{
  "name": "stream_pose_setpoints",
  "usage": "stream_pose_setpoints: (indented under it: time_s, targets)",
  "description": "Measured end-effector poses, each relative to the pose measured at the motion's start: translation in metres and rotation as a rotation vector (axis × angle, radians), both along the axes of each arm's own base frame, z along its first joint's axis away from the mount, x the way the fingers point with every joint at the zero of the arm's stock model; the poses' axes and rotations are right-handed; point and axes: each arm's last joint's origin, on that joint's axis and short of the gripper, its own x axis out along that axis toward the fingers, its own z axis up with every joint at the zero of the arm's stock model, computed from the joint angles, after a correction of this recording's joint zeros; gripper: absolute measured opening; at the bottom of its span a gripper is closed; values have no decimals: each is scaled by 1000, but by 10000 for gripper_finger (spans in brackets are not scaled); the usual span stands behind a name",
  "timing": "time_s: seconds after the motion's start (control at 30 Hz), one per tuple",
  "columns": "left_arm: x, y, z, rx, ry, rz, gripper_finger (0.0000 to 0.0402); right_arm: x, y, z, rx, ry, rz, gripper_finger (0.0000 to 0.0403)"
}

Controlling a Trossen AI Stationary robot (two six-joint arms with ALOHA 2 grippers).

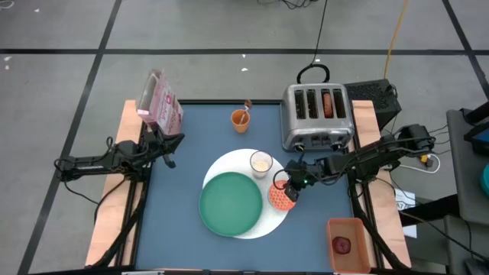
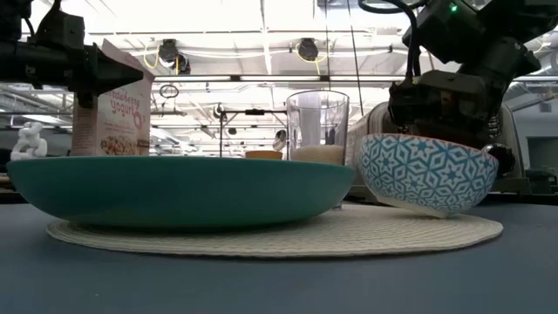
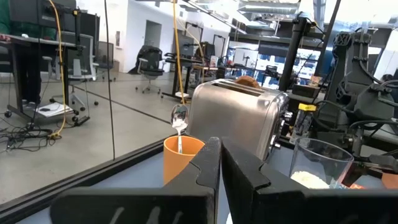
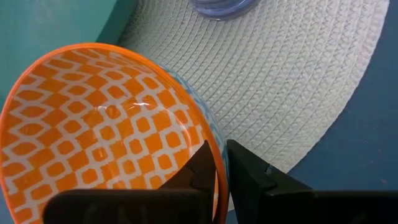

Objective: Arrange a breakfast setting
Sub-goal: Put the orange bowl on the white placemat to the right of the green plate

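Three pieces already on the round mat: green plate, glass, patterned bowl at the mat's right edge. Right gripper clenched on the bowl's rim, bowl tilted, not yet let go. Left gripper clenched empty, far left near the cereal box. Outstanding, by my reckoning: spoon in the orange cup, bagel in the toaster, fruit in the near-right tray.
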Motion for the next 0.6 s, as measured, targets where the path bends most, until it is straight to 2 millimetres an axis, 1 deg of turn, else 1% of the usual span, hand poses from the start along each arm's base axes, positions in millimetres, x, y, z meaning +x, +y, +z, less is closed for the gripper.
stream_pose_setpoints:
  time_s: [0.13, 0.3, 0.43, 0.6]
  targets:
    - [0, 0, 0, 0, 0, 0, 21, 1, -1, 0, 2, -6, -5, 33]
    - [0, 0, 0, 0, 0, 0, 21, 3, -4, 2, 1, -34, -13, 70]
    - [0, 0, 0, 0, 0, 0, 21, 5, -6, 3, -26, -56, 19, 101]
    - [0, 0, 0, 0, 0, 0, 21, 4, -5, 6, -8, -65, 48, 121]
